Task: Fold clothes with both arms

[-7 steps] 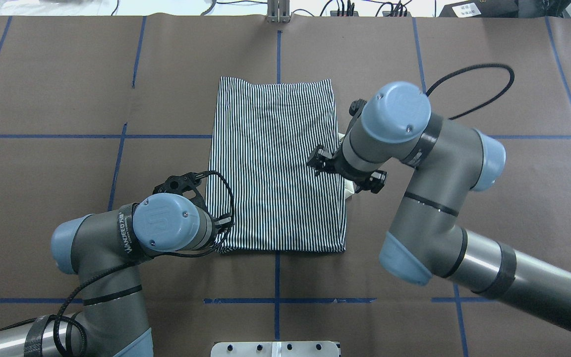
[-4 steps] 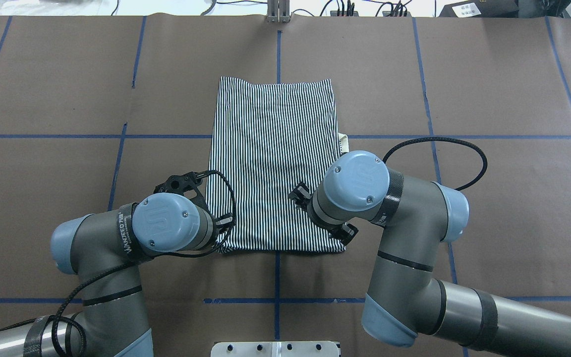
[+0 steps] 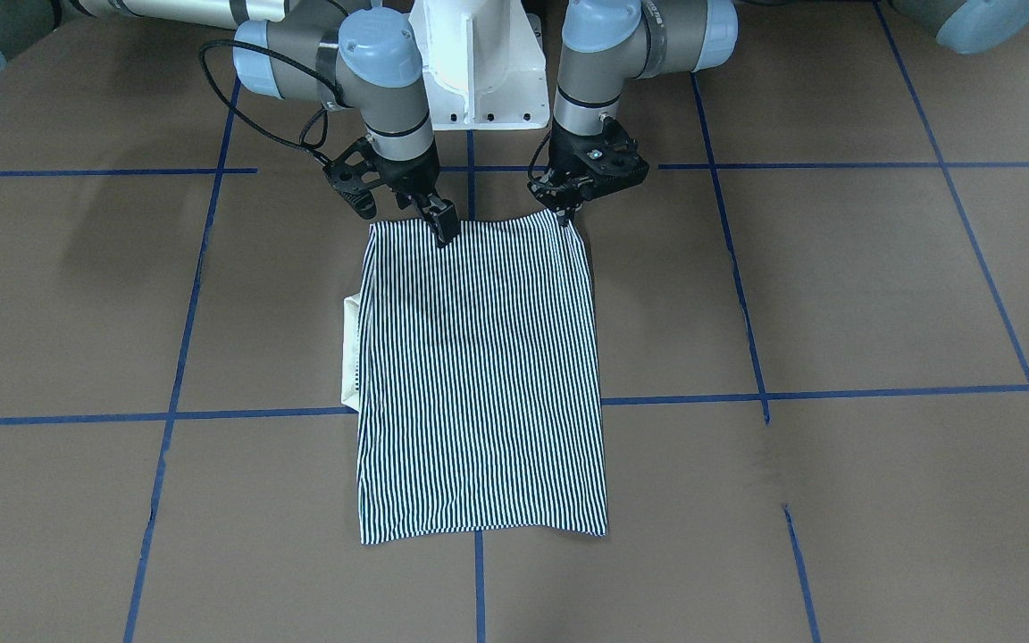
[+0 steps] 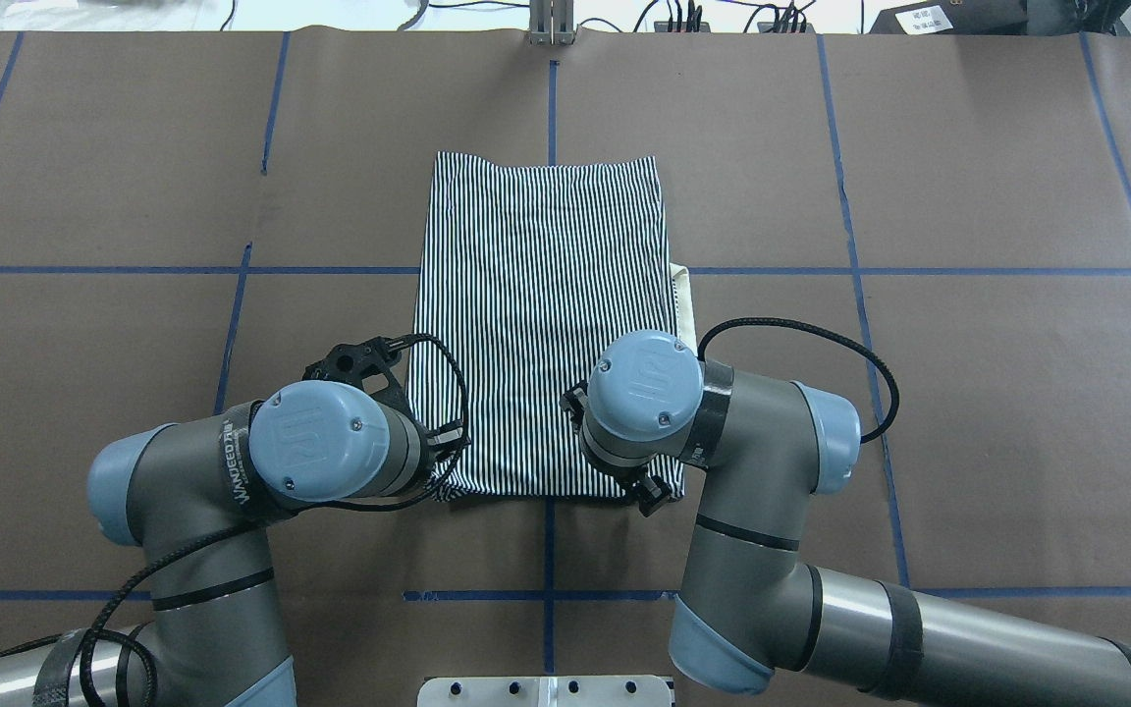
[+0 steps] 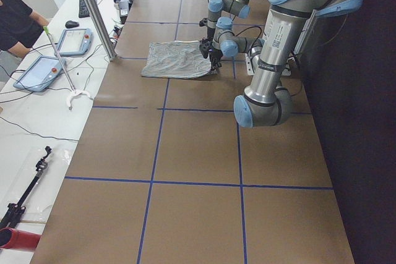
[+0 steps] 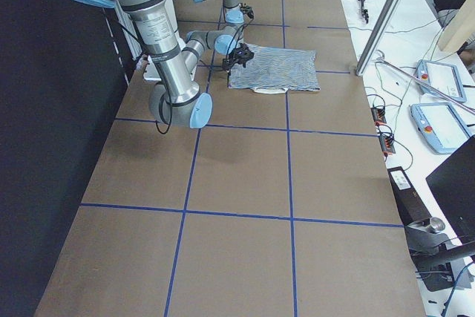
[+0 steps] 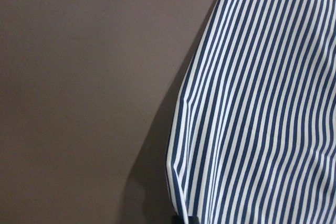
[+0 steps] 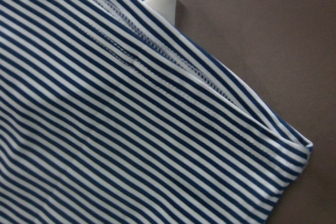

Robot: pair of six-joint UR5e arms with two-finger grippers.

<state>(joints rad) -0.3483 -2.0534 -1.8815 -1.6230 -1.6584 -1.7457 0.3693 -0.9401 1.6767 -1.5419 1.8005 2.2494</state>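
Shirt: a striped polo shirt (image 4: 541, 295), thin navy and white stripes, lies flat as a tall folded rectangle in the middle of the brown desk (image 4: 134, 147).
Collar: a cream collar (image 3: 351, 353) peeps out from under the shirt's long edge on the robot's right.
Left claw: the left claw (image 3: 565, 212) is at the shirt corner nearest the robot, on its left. Its fingers are pinched together on the fabric, and the wrist view shows that edge raised slightly.
Right claw: the right claw (image 3: 443, 223) is down on the same near edge, towards the other corner. It is fully open.
Desk markings: blue tape lines (image 4: 84, 269) form a grid.
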